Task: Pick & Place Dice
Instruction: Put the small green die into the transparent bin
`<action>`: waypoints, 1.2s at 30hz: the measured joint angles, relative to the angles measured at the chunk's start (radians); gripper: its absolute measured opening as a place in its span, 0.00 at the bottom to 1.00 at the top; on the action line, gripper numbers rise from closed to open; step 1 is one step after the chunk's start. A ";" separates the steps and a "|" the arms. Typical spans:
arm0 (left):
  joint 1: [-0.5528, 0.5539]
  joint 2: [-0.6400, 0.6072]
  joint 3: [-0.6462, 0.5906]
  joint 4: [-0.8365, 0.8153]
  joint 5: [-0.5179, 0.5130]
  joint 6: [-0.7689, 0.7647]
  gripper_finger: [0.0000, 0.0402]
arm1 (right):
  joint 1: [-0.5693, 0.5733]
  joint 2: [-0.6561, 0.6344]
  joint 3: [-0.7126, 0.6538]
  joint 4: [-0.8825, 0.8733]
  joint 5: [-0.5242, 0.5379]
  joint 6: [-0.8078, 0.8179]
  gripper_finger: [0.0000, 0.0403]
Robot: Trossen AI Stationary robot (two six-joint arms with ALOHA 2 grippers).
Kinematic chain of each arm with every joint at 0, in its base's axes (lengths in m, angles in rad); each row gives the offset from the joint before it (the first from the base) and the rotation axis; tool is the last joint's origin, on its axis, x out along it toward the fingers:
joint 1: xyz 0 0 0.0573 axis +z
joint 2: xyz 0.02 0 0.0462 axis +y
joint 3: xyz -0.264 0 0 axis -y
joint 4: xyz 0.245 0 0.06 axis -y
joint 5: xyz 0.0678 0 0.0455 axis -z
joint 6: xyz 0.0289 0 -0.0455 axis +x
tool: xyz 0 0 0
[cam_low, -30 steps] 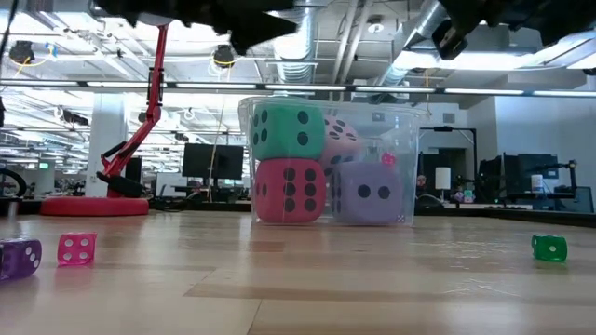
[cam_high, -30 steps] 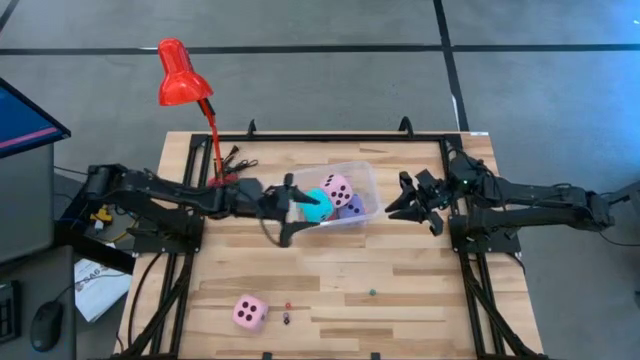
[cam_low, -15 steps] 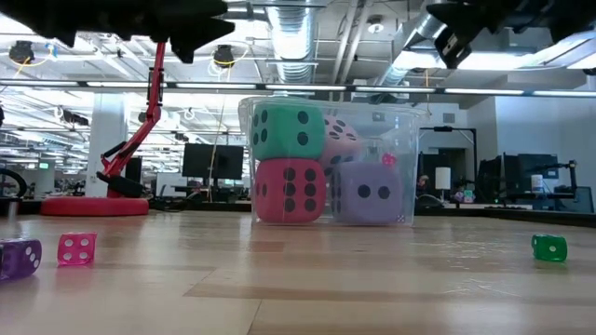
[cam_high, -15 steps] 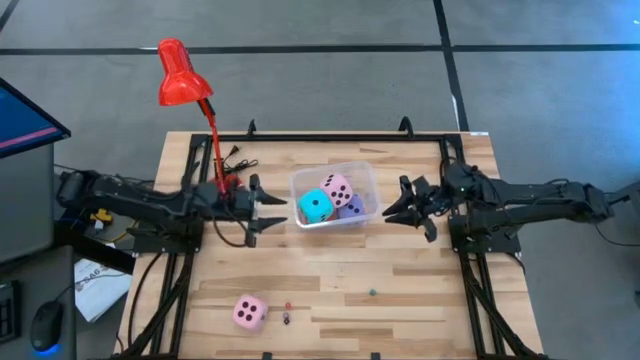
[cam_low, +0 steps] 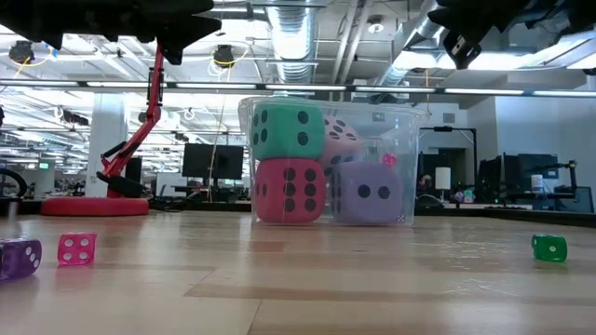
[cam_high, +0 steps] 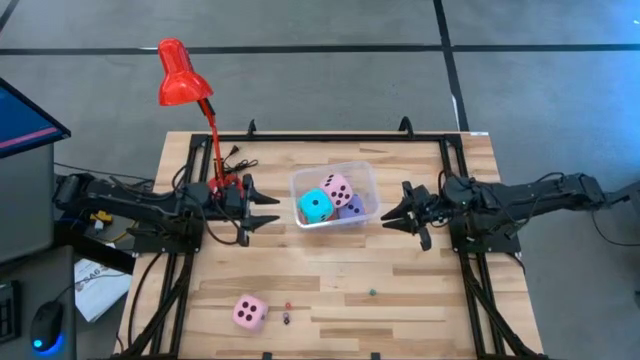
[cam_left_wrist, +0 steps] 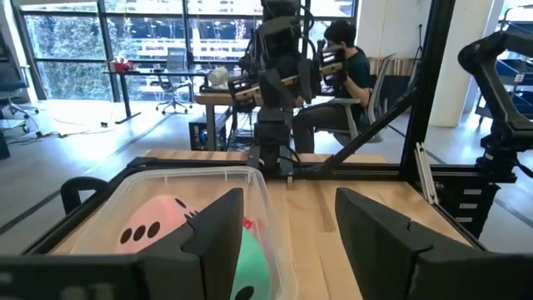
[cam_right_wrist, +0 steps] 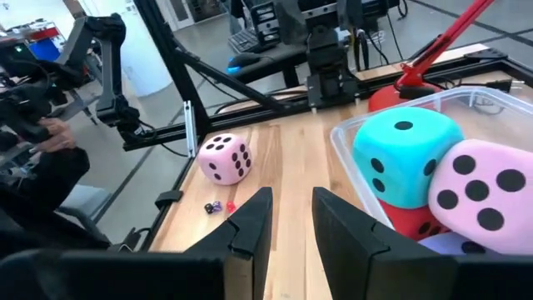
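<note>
A clear bin (cam_high: 366, 180) at mid-table holds several dice. The cyan die (cam_high: 316, 207) sits on the red die (cam_low: 291, 191), and a pink die (cam_high: 338, 189) rests on the lavender die (cam_low: 371, 193). Another pink die (cam_high: 249, 312) lies flat on the table near the front left. My left gripper (cam_high: 272, 211) hovers left of the bin, pointing level at it, open and empty. My right gripper (cam_high: 385, 216) hovers right of the bin, its fingers a narrow gap apart with nothing between them (cam_right_wrist: 291, 196).
A red desk lamp (cam_high: 180, 75) stands at the far left, its base (cam_low: 88, 206) on the table. Small dice lie near the front edge: purple (cam_low: 19, 259), pink (cam_low: 76, 248) and green (cam_low: 549, 247). Bare wood lies between the bin and the front edge.
My left gripper has drawn back from the bin's left wall toward the table's left edge, its fingers coming somewhat closer together. The cyan die stays in the bin on the red one. My right gripper has swung a little toward the near edge.
</note>
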 joint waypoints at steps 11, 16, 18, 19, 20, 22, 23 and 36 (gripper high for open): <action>0.000 0.001 0.000 -0.010 0.000 0.000 0.45 | 0.141 0.014 0.000 0.001 0.218 0.007 0.21; 0.000 0.001 0.000 -0.011 0.000 0.000 0.45 | 0.222 0.071 0.000 -0.002 0.288 0.014 0.21; 0.000 0.001 0.000 -0.011 0.000 0.000 0.45 | 0.254 0.105 0.000 -0.007 0.320 0.050 0.21; 0.000 0.001 0.000 -0.011 0.000 0.000 0.45 | 0.267 0.123 0.000 -0.004 0.337 0.080 0.21; 0.000 0.001 0.000 -0.011 0.000 0.001 0.45 | 0.278 0.140 0.000 -0.003 0.355 0.114 0.21; 0.000 0.001 0.000 -0.011 0.000 0.000 0.45 | 0.301 0.173 0.000 -0.008 0.373 0.184 0.21; 0.000 0.001 0.000 -0.011 0.000 0.001 0.45 | 0.311 0.190 0.000 -0.008 0.377 0.218 0.21; 0.000 0.001 0.000 -0.022 0.000 0.001 0.45 | 0.400 0.413 0.092 -0.139 0.412 0.547 0.09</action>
